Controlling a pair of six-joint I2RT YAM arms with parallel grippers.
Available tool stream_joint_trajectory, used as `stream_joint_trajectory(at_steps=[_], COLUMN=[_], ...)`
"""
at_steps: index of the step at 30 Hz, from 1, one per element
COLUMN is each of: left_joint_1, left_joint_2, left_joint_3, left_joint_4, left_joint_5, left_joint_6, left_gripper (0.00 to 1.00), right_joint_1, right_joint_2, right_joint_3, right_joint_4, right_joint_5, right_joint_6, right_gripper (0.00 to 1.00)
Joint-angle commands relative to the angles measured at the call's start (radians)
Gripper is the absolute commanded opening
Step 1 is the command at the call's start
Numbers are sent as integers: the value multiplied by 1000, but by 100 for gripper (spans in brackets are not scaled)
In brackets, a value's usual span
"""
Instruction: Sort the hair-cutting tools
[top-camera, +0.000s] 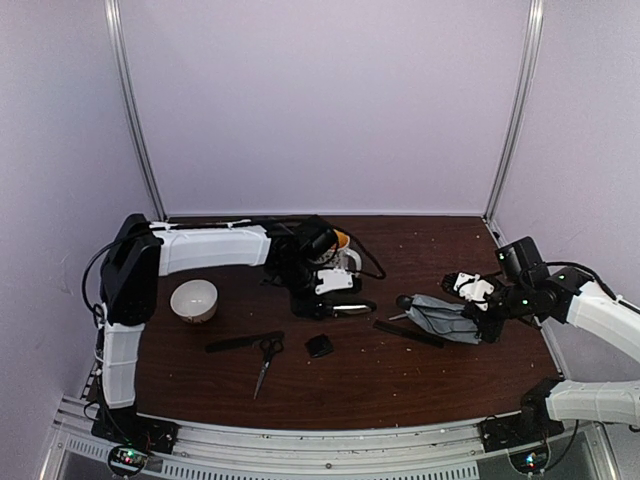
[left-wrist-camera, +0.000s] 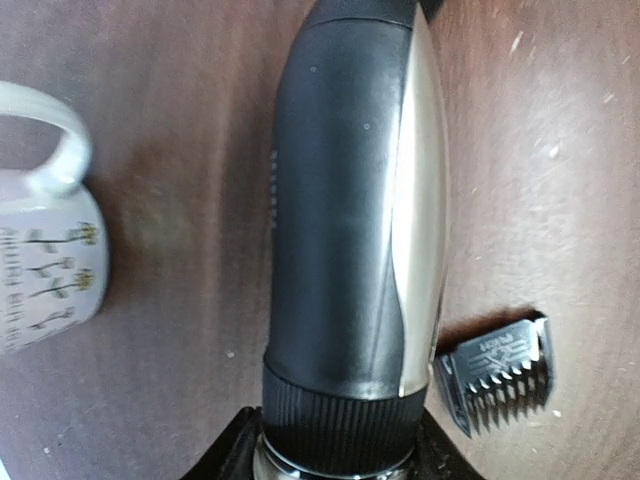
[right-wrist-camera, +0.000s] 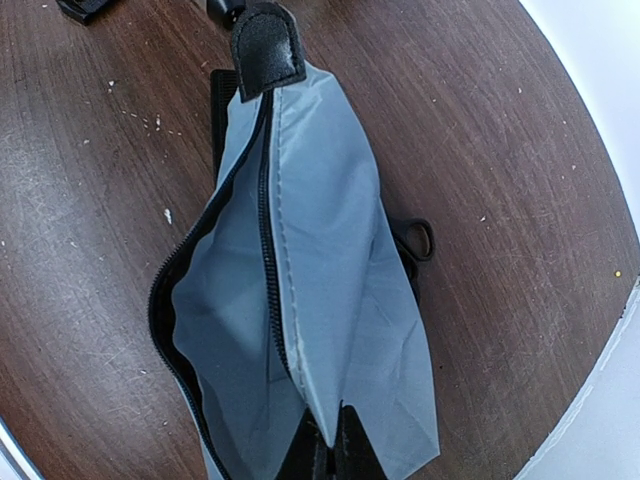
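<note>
My left gripper is shut on the ribbed end of the silvery-black clipper, which lies level just over the table; in the left wrist view the clipper fills the middle. The small black toothed block lies right of it, and shows in the top view. One comb and one pair of scissors lie front left. A second comb lies by the grey pouch. My right gripper is shut on the pouch's rim, holding its mouth open. A scissor handle loop peeks from under it.
A patterned mug stands just behind the left gripper, also in the left wrist view. A white bowl stands at the left. The table's front edge and the arm bases are near.
</note>
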Motion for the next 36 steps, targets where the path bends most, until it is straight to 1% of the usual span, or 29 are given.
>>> stream_joint_trajectory(at_steps=[1,5,11,14,18,24,26,32,36], left_joint_1=[-5,-5,-9,-22,-53,-104,-127,-227,-273], left_joint_2=[-131,-177,-246,-277,-325,-440,-463,-470,-462], left_joint_3=[23,17,-21,-34,-43,-97,-100,-48,-25], left_joint_4=[19,-2,-2,-4,-28,-38,-61,-178,-250], left_joint_5=[53,56,114,132,145,86,53,-96,-145], left_joint_6=[-36,-67,-101,-112,-117,-123,-124,-138,-176], left_gripper=[38,32,24,22,17,4,1,0,0], right_joint_1=[7,8,8,9,10,13,21,91,160], right_joint_2=[2,2,8,13,9,58,92,227,294], right_joint_3=[-15,-18,-16,-10,-6,63,105,247,280], right_joint_4=[25,30,28,22,26,-55,-81,-166,-172], right_joint_5=[26,33,31,28,22,-100,-138,-236,-281], right_joint_6=[4,4,5,4,-2,-27,-31,-19,2], right_gripper=[0,0,0,0,0,0,0,0,0])
